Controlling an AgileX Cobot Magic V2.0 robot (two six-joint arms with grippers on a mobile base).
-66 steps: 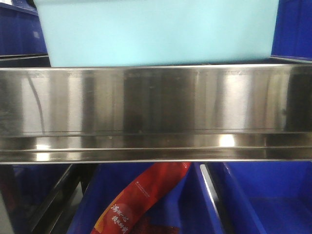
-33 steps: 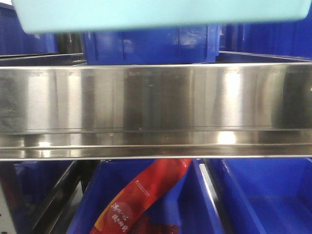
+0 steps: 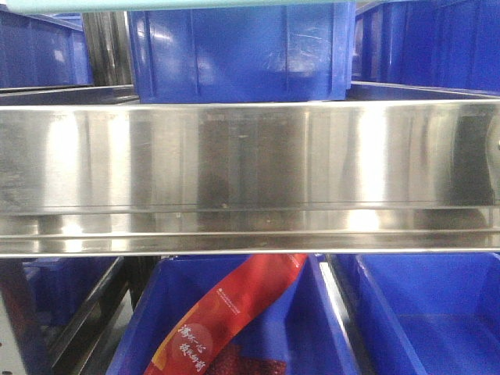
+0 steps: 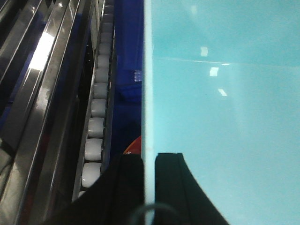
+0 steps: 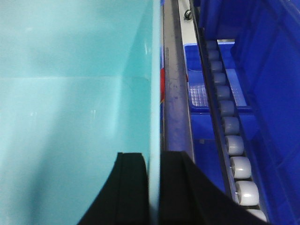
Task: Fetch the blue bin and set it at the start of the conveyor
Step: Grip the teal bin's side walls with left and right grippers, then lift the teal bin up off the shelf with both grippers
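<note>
**Pale cyan plastic tub (image 4: 225, 117) gripped at both side walls, up above the shelf**

The left gripper (image 4: 149, 161) has its two black fingers (image 4: 129, 187) pressed on either side of the tub's thin left wall, one outside and one inside, pinching it just below the rim. The right gripper (image 5: 154, 159) grips the opposite wall the same way, with its black fingers (image 5: 176, 187) straddling the rim.

Both wrist views look down into the tub's smooth, bare interior. Beside the left wall runs a row of grey plastic rollers (image 4: 93, 126) between bright steel rails (image 4: 42, 70). Beside the right wall there is a second row of grey rollers (image 5: 232, 140) and a dark blue ribbed bin (image 5: 276, 93).

In the front view only a thin strip of the tub shows at the top edge (image 3: 195, 4). It sits well above the polished stainless-steel shelf rail (image 3: 250, 172). Another dark blue plastic bin (image 3: 234, 51) stands behind it on the shelf. On the level below, a red printed packet (image 3: 226, 312) lies in a blue bin (image 3: 312, 328).
</note>
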